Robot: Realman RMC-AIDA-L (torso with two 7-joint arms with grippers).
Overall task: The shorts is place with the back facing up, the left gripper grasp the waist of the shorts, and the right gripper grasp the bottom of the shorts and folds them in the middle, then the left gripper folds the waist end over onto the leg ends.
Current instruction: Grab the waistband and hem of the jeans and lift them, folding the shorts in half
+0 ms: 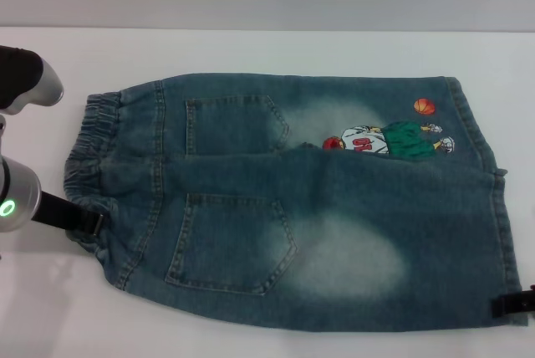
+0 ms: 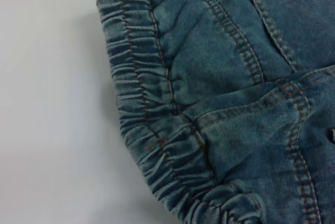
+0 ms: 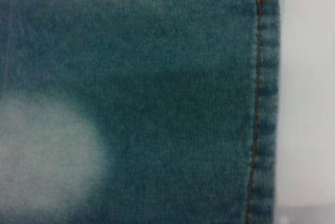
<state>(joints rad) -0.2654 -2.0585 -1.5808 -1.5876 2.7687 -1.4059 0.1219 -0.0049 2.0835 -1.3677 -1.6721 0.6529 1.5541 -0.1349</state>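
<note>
head: above, whole shorts | left wrist: close waist | right wrist: close hem

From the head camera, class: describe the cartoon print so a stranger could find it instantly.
Start at the denim shorts spread flat on the white table. Follow the far leg toward its hem on the robot's right. The cartoon print sits there, the only colourful patch, with an orange ball above it.

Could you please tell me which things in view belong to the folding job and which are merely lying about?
Job: shorts, spread flat; waist; leg hems; left gripper at the waist; right gripper at the near hem.
Lying about: nothing, only the white table.
</note>
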